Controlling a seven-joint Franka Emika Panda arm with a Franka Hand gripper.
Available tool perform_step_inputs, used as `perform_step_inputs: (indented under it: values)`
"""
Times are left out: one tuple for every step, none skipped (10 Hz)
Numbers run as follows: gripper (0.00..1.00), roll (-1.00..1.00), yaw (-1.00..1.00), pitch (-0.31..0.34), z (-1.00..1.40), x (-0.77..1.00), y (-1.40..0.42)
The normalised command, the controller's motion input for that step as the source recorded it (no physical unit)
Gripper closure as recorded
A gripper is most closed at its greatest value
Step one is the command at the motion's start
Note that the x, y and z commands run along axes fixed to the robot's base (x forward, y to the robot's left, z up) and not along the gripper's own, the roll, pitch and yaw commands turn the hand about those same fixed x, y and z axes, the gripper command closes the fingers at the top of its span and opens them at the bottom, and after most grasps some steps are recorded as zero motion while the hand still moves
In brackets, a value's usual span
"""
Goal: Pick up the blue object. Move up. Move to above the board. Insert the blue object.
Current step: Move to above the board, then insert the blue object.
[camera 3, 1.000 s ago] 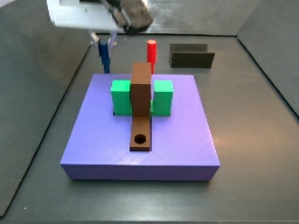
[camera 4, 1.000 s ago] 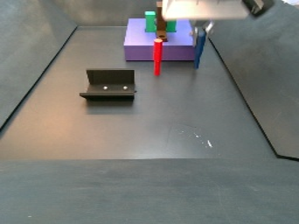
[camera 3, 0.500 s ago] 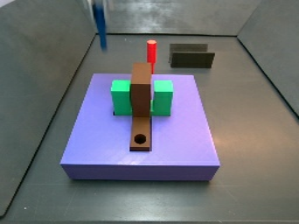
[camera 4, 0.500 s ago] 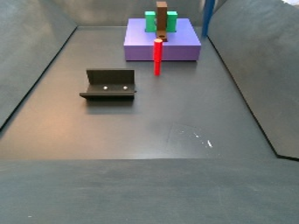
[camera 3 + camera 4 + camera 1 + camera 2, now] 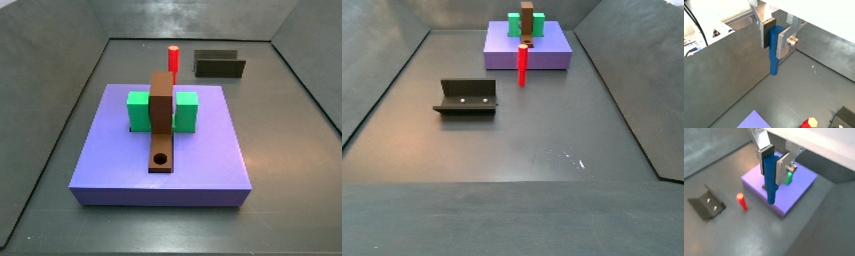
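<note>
Red peg (image 5: 173, 59); fixture (image 5: 466, 97); lavender slab (image 5: 201, 160)

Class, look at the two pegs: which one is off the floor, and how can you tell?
The blue object, clamped between the gripper fingers; the red peg stands on the floor.

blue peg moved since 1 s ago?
Yes. The blue peg, clamped in the tool, rose out of both side views; it stood left of the red peg.
</note>
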Motion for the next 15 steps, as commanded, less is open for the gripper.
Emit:
perform_step_inputs:
  values:
    - [1.0,0.07,-0.02,0.131,0.31,1.04,-1.4]
    - [1.0,0.1,0.0,0.212,0.26,1.13,-1.4]
    - [1.0,0.06,0.0,0.227,0.34,1.24,-1.4]
    - [1.0,0.09,0.01,0.195,0.2,0.62,-0.73]
    - [1.0,0.1,0.01,0.141,0.09,0.31,-0.36]
    - [1.0,0.04,0.01,0.046,0.06,0.13,-0.18]
    - [1.0,0.0,0.0,0.0,0.0,0.0,-0.04]
    - [1.0,0.07,-0.04,0.0,-0.22,0.16,-0.56]
    - [1.0,0.15,0.0,-0.024,-0.38,0.23,-1.0]
    - [1.0,0.12,0.0,-0.043,-0.44,0.25,-1.0]
    - [1.0,0.13,0.0,-0.074,-0.44,0.21,-1.0]
    - [1.0,0.15,0.0,-0.08,-0.43,0.23,-1.0]
    - [1.0,0.14,0.0,-0.074,-0.44,0.27,-1.0]
    - [1.0,0.15,0.0,-0.074,-0.43,0.27,-1.0]
    - [1.0,0.22,0.0,-0.076,-0.41,0.27,-0.95]
